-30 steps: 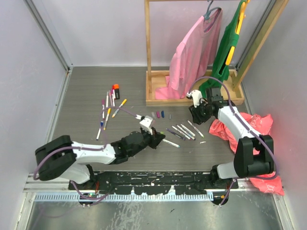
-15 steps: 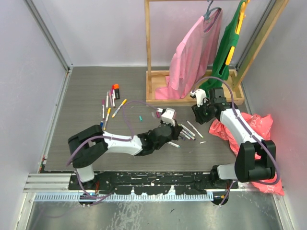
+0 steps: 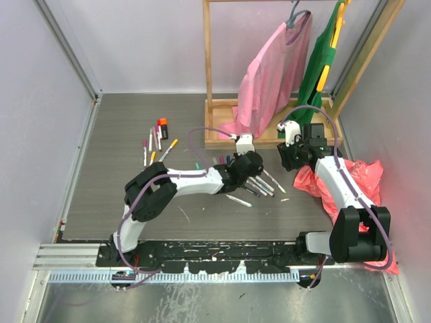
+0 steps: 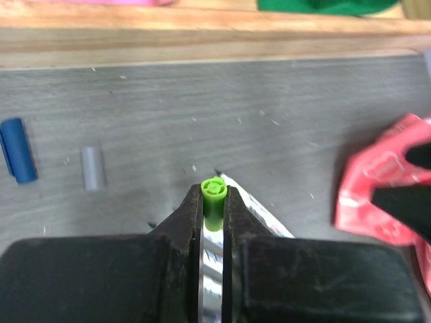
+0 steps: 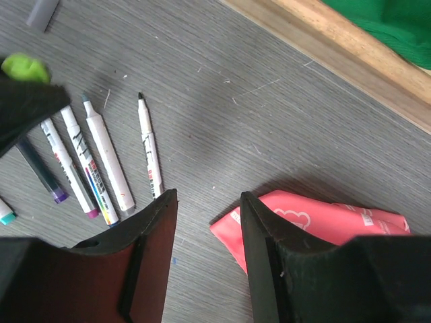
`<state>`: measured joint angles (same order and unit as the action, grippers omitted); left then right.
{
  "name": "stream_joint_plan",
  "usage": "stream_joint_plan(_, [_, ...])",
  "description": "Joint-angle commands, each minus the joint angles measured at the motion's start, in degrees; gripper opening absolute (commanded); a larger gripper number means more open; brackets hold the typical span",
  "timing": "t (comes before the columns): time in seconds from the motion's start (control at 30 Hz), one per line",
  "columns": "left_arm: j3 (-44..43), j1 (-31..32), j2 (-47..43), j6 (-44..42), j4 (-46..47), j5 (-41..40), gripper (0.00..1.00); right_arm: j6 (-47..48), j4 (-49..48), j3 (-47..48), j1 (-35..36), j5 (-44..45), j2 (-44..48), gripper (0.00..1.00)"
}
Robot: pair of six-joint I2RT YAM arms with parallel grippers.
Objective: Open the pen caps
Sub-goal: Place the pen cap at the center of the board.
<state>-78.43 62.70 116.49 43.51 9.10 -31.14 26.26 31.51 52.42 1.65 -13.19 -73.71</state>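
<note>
The left gripper (image 4: 214,200) is pinched tight on a small green cap (image 4: 214,190), held over the grey table (image 3: 114,188) above a white pen barrel (image 4: 266,219). A blue cap (image 4: 17,149) and a grey cap (image 4: 92,167) lie loose close by. The right gripper (image 5: 207,198) hangs with its jaws spread and empty, near a row of uncapped pens (image 5: 101,158) and a red bag (image 5: 316,222).

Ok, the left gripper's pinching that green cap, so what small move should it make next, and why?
Probably lower it a little and let go. The left gripper is shut on the green cap, which appears free of any pen. A loose blue cap and grey cap lie on the table nearby, so setting it beside them seems the natural step.
</note>
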Motion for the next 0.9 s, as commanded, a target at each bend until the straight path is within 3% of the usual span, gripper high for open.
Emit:
stream_joint_plan(0.0, [-8.1,-3.9,4.5,5.0,-7.7,3.7,0.0,-0.9,-2.4,0.2,-0.4,0.5,1.7,0.48])
stream_joint_plan(0.37, [-17.5,-6.6,12.0,9.4,-16.2,6.4,0.01,-0.8,-2.4,0.1,-0.4,0.3,1.4,0.48])
stream_joint_plan(0.57, [-21.2,-6.9,14.4,10.1,-19.2,7.4,0.21,-0.7,-2.4,0.0,-0.4,0.1,1.4,0.48])
stream_joint_plan(0.73, [-21.5,-7.5,14.9,10.7,-18.9,9.2,0.31,-0.6,-2.3,0.1,-0.5,0.0,1.4,0.48])
stream_joint_plan(0.87, [-21.0,-7.6,13.7,10.2,-18.7,10.3,0.33,-0.5,-2.3,0.0,-0.4,-0.2,1.4,0.49])
